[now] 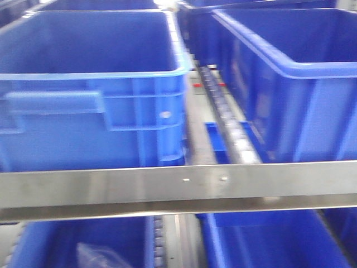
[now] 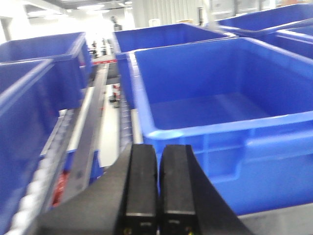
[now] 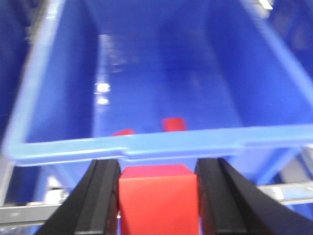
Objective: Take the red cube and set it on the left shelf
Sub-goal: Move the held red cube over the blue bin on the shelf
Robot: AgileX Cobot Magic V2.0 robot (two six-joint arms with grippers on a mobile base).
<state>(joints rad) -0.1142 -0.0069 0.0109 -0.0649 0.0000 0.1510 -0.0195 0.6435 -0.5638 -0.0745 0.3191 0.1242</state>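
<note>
Red cube [image 3: 157, 200] clamped in right gripper [image 3: 157, 171], blue bin [image 3: 63, 145] beyond

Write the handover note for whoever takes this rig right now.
Left gripper: shut, empty.
Right gripper: shut on the red cube, held just in front of the near rim of a blue bin. Two other red pieces lie inside that bin.
Done: cube picked.
Left: carry it to the left shelf and release it. These views do not show which shelf that is.
</note>
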